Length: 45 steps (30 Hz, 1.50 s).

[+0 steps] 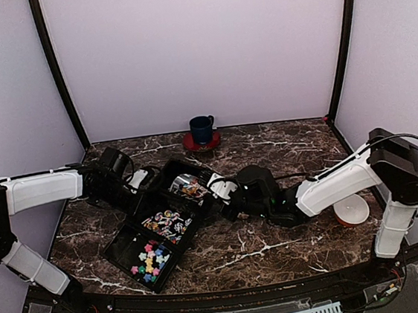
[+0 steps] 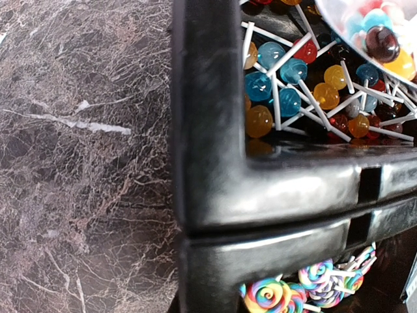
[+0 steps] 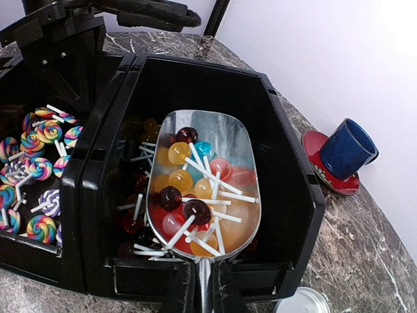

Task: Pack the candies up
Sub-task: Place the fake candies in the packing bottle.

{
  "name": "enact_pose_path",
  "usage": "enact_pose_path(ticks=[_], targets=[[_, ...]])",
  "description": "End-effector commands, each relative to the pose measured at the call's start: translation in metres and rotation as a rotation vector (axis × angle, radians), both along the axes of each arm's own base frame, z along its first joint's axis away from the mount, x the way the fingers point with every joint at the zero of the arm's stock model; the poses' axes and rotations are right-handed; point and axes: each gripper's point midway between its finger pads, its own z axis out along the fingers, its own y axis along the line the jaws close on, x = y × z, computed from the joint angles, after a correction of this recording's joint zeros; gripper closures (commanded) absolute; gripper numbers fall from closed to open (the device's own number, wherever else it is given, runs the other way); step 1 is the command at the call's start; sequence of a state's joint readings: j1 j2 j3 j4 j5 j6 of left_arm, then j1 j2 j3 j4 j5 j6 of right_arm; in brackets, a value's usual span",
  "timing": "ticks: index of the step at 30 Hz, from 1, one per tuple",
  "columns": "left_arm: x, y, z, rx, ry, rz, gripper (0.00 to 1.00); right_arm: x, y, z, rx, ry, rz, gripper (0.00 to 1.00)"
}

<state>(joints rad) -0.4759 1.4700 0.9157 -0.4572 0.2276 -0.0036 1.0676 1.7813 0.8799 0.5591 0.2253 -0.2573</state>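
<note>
Three black bins stand joined in a slanted row. The far bin point(image 3: 290, 169) holds ball lollipops point(image 2: 260, 85) on white sticks. My right gripper point(image 3: 203, 288) is shut on the thin handle of a metal scoop point(image 3: 212, 127). The scoop is heaped with ball lollipops point(image 3: 179, 153) and sits level inside that bin. The middle bin has rainbow swirl lollipops point(image 3: 39, 134), and the near bin has tiny multicoloured candies point(image 1: 149, 258). My left gripper point(image 1: 140, 180) sits on the bin rim point(image 2: 208, 163) at the middle bin's left end. Its fingertips are hidden and it looks clamped on that rim.
A blue cup point(image 1: 202, 129) on a red saucer point(image 3: 316, 147) stands at the back of the marble table. A white round lid-like disc point(image 1: 351, 210) lies right of the bins beside my right arm. Purple walls close in three sides.
</note>
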Motion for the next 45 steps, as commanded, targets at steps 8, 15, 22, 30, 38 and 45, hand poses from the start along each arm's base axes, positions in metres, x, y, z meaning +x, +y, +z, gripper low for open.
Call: enact_pose_path(ticks=[8,15,22,30,38,45], targets=[[0.022,-0.017,0.054,-0.136,-0.139,0.01,1.0,0.007,-0.01,0.027,0.015,-0.048,-0.055,1.0],[0.022,-0.016,0.053,-0.13,-0.138,0.013,1.0,0.006,-0.014,0.046,0.039,-0.07,-0.061,1.0],[0.022,-0.015,0.054,-0.13,-0.14,0.014,1.0,0.006,-0.023,0.065,0.036,-0.098,-0.077,1.0],[0.023,-0.015,0.056,-0.127,-0.147,0.013,1.0,-0.001,-0.045,0.083,0.011,-0.092,-0.102,1.0],[0.023,-0.014,0.055,-0.128,-0.145,0.016,1.0,-0.012,-0.088,0.093,-0.027,-0.084,-0.167,1.0],[0.023,-0.014,0.053,-0.124,-0.14,0.017,1.0,-0.023,-0.127,0.104,-0.03,-0.076,-0.232,1.0]])
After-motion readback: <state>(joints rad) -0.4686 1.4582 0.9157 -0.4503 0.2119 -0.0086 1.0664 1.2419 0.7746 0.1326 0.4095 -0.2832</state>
